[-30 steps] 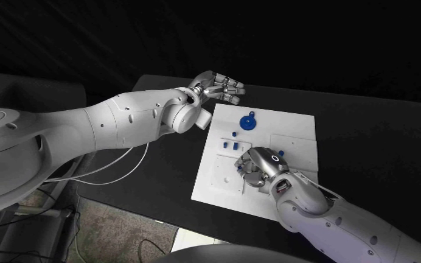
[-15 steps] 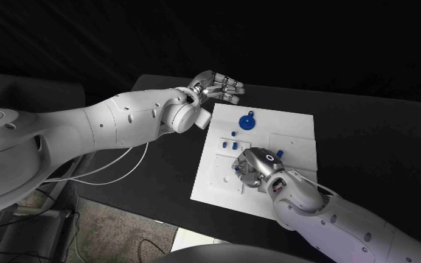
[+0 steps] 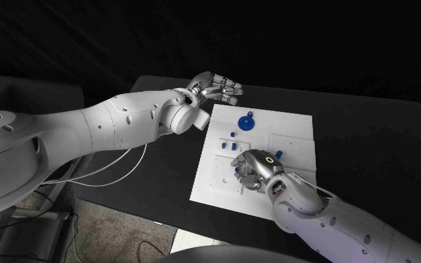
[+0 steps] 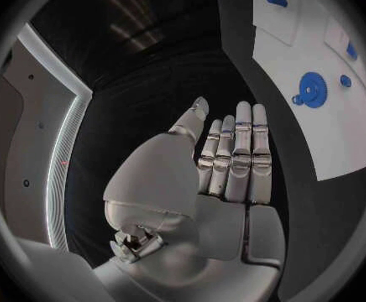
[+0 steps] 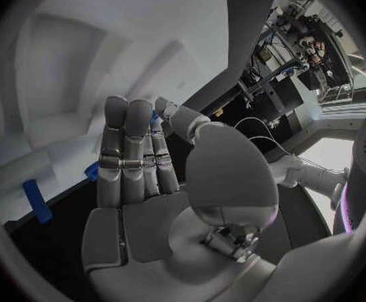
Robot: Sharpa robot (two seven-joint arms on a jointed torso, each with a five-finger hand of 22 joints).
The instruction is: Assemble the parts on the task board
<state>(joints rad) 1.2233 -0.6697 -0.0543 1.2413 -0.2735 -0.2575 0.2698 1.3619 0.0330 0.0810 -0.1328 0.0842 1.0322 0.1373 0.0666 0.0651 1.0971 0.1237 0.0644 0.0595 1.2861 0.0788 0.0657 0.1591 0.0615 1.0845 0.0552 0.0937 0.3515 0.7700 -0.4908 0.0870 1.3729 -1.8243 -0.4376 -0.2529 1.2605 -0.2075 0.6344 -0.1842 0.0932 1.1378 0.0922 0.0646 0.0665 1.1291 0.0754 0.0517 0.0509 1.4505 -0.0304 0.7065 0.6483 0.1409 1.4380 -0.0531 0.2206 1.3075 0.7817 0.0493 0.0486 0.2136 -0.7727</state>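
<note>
Fingers of the left hand (image 3: 218, 87) lie straight and together, empty, off the white rectangular task board (image 3: 298, 123); small blue plastic gear (image 3: 248, 122) sits on it, light, rigid, best pinched by its rim; right hand (image 3: 255, 168) rests low over the board, grip unclear.

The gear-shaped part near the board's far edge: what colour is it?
Blue. The gear-shaped part shows best in the left wrist view, lying on the white task board.

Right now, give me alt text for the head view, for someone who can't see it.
A white task board lies on a black table; the right hand is low over its middle among small blue parts. The left hand, holding nothing, hovers off the board's far left corner, near a blue gear.
</note>
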